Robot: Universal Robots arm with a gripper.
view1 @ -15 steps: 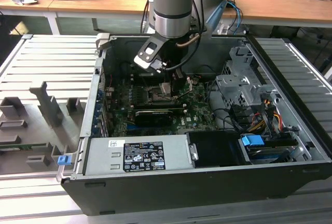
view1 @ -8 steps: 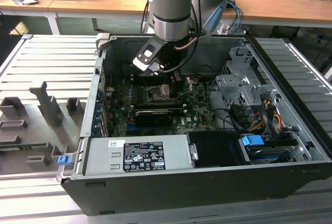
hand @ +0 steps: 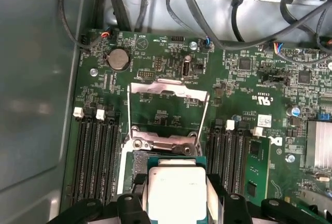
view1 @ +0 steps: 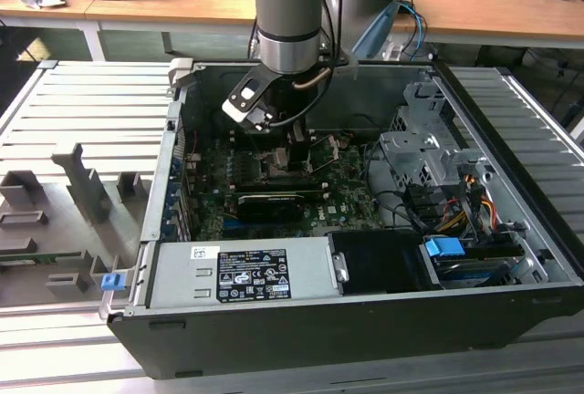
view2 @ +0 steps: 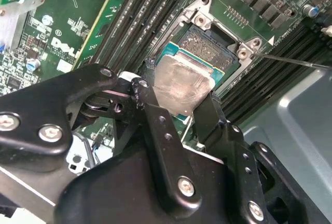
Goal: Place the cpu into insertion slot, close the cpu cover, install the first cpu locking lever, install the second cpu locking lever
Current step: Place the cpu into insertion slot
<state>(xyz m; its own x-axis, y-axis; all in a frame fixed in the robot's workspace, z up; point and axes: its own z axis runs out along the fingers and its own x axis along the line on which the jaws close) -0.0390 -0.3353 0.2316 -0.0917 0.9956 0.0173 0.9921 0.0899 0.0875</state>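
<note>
The black end effector (view2: 176, 98) is gripping the thin silver-topped square cpu (view2: 181, 81) over the dark silver-rimmed insertion slot (view2: 208, 40), with the silver metal-frame cpu cover (hand: 168, 85) standing open.

The cpu (hand: 176, 190) has a dull silver-grey top with a teal edge. The circuit board (hand: 155, 73) is green with pale print, and the cpu cover (hand: 168, 85) is silver.

My hand (view2: 179, 111) is smooth black with a faint gloss, studded with bright metal screws. The cpu (view2: 181, 79) has a dull, smeared silver-grey metal top. The cpu cover (hand: 168, 85) is thin shiny bare metal; the circuit board (hand: 249, 79) looks matt green.
</note>
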